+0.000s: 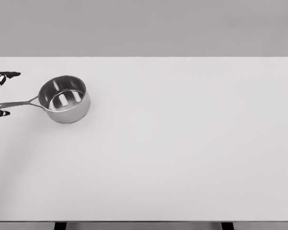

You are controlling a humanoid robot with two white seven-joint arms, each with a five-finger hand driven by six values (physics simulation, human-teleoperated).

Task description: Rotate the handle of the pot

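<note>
Where the white table [182, 158] nears its left edge, one steel pot [65, 99] stands upright, mouth open upward, interior bare and reflective. Item: pot handle [18, 103], a thin metal bar, runs from the pot's left wall straight out to the left, dipping slightly toward the viewer at its far end; the long axis of pot and handle thus lies roughly parallel to the table's back edge. Item: left hand [0, 93], only partly in frame at the picture's left border beyond the handle's tip. One dark-tipped finger [8, 74] reaches out behind the handle; another dark tip [1, 113] lies in front of it. The two sit spread either side of the handle's end, the front one against the bar, the rear one apart from it, with nothing grasped between them. Right of the pot, the tabletop is plain white to its far edge.
</note>
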